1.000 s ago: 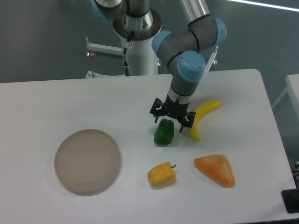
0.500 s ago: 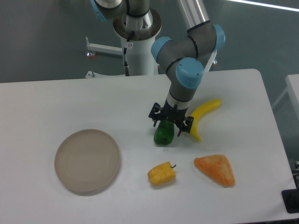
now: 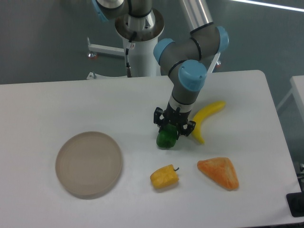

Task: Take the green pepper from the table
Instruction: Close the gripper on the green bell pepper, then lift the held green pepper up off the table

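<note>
Centre of frame: black two-finger claw [image 3: 173, 129] narrowed around the small glossy dark green pepper [image 3: 166, 138] on the white tabletop [image 3: 71, 104]. Likely light, firm, slippery; grip across its lobed middle.

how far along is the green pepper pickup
Done: the gripper is down over the green pepper, its fingers narrowed around the pepper's top. In hand: the grasp looks to be closing; firm contact can't be confirmed. Left: the lift, since the pepper sits on the table.
</note>
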